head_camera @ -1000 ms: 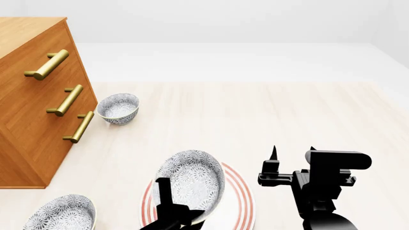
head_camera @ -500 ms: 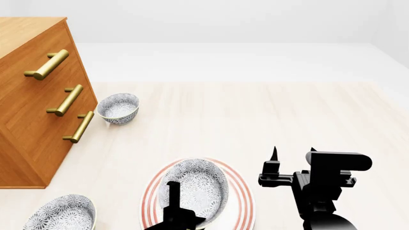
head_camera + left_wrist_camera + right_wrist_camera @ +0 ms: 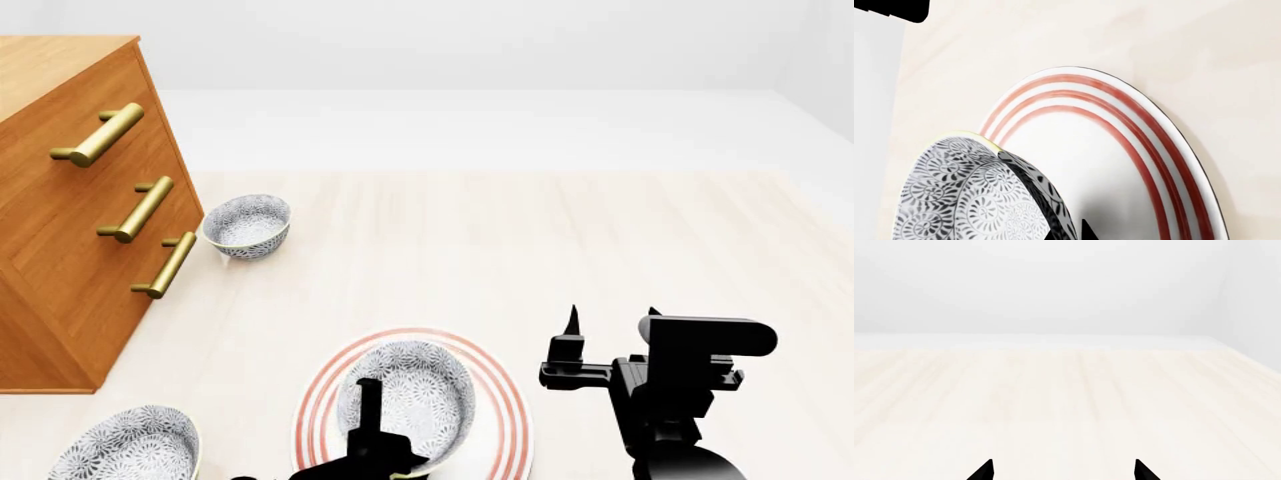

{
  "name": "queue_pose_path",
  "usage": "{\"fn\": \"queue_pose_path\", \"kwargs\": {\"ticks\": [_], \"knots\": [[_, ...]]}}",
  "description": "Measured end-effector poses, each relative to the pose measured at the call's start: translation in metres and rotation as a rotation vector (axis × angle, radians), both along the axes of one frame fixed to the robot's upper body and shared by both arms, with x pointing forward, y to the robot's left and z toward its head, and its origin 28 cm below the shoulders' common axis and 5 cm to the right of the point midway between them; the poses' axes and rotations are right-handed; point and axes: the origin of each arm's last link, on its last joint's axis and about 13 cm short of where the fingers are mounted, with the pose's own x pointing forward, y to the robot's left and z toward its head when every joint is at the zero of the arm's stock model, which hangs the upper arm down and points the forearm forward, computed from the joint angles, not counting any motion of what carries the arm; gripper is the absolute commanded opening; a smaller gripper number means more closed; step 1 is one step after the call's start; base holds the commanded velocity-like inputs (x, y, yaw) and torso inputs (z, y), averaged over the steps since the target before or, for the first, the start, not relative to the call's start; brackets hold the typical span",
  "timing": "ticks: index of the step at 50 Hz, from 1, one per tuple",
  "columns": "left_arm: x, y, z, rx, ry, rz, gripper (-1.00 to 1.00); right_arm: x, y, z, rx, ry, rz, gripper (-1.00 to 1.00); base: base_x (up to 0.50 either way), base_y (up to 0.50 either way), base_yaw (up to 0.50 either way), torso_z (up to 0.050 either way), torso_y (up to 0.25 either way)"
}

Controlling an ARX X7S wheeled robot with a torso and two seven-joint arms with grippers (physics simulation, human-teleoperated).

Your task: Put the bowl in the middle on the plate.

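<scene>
The patterned bowl (image 3: 416, 392) sits low over the centre of the red-ringed plate (image 3: 505, 405), tilted slightly. My left gripper (image 3: 371, 405) is shut on the bowl's near rim. In the left wrist view the rim of the bowl (image 3: 967, 200) runs between the two black fingertips (image 3: 1086, 229) of the left gripper (image 3: 1071, 231), with the plate (image 3: 1121, 150) right beneath and a shadow under the bowl. I cannot tell whether the bowl touches the plate. My right gripper (image 3: 613, 316) stands open and empty to the right of the plate; the right gripper (image 3: 1063, 466) faces bare tabletop.
A wooden dresser (image 3: 60, 230) with brass handles stands at the left. One matching bowl (image 3: 247, 225) sits next to its lower handle, and another bowl (image 3: 127, 445) lies at the near left corner. Pale wood tabletop stretches away to the back and right.
The left gripper has lowered the bowl toward the plate and levelled it; it now looks smaller and sits inside the red rings. The right arm has not moved.
</scene>
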Motion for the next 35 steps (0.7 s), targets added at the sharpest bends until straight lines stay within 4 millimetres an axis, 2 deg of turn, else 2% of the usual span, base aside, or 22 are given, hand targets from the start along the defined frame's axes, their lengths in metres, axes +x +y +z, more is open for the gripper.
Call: {"fn": "queue_pose_path", "kwargs": {"ticks": [35], "knots": [[0.012,0.002,-0.012,0.005,0.040,0.009,-1.00,0.001,0.000,0.000,-0.001,-0.001,0.002,1.00,0.00,0.00,0.00,0.000,0.000]]}}
